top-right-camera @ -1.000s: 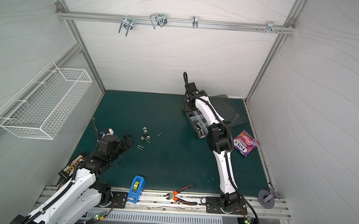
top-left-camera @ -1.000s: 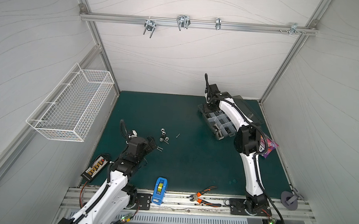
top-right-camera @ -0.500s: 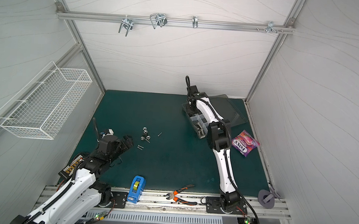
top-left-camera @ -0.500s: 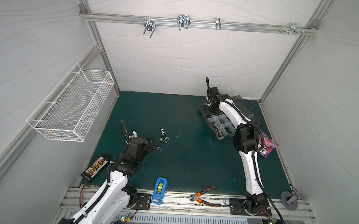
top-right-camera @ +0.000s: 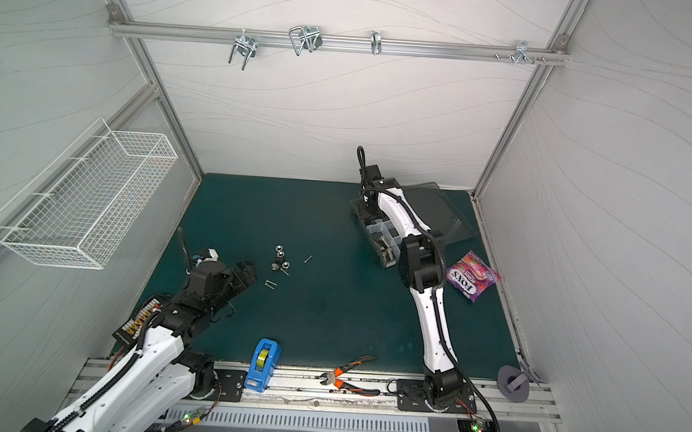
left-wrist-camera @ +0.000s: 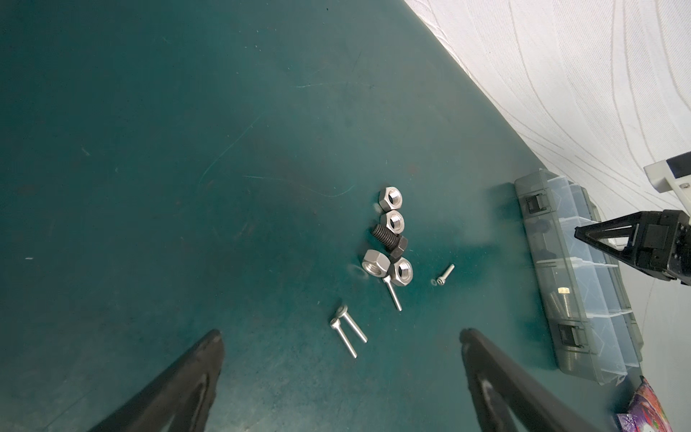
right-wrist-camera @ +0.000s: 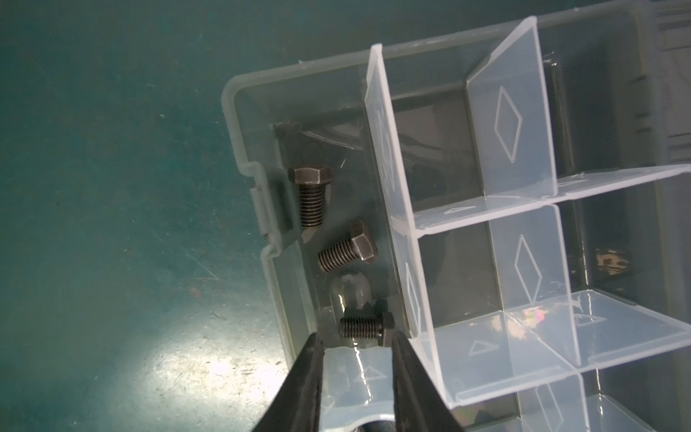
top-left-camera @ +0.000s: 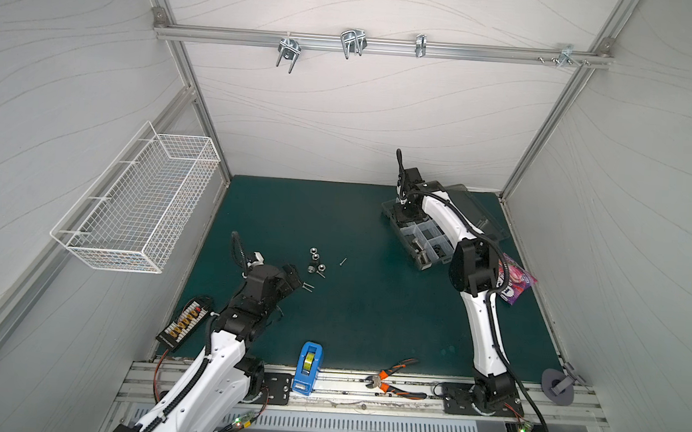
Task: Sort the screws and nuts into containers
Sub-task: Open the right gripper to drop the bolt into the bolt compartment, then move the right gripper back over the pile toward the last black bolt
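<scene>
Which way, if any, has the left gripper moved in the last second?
No, it has not moved. In a top view the left gripper sits just as far short of the two thin screws as before, fingers open.

one small screw on mat [top-left-camera: 371,302] btwn fastener pile [top-left-camera: 317,263] & box [left-wrist-camera: 542,269]; divider [right-wrist-camera: 389,194] tight by right tool [right-wrist-camera: 357,338]

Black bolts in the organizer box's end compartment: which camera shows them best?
The right wrist view: three black bolts lie sharp and close in the end compartment. In both top views the right arm covers that compartment. The left wrist view shows the organizer box side-on; those bolts can't be made out.
</scene>
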`<control>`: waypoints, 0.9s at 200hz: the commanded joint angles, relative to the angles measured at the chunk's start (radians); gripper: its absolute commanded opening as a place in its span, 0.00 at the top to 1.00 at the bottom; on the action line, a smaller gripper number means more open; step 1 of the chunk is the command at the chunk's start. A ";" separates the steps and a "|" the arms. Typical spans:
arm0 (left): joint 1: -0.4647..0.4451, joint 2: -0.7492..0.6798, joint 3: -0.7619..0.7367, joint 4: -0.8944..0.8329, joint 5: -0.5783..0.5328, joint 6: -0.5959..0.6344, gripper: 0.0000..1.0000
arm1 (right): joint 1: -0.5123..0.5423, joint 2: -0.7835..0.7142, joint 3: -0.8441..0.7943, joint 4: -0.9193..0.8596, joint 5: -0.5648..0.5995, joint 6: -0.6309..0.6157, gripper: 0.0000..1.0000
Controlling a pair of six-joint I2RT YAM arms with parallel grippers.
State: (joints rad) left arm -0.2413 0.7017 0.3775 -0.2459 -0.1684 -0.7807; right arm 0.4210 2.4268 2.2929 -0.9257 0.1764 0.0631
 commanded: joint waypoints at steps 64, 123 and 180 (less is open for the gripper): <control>-0.001 -0.007 0.034 -0.001 -0.016 -0.002 0.00 | 0.044 -0.142 -0.066 0.011 -0.018 -0.013 0.64; -0.001 -0.011 0.032 -0.001 -0.016 -0.004 0.00 | 0.139 -0.196 -0.109 0.025 -0.018 -0.025 0.64; -0.001 -0.011 0.027 0.000 -0.020 -0.006 0.00 | 0.276 -0.253 -0.235 0.095 -0.071 -0.007 0.64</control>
State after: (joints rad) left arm -0.2413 0.7010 0.3775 -0.2466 -0.1684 -0.7815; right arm 0.6441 2.2223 2.0960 -0.8600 0.1513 0.0551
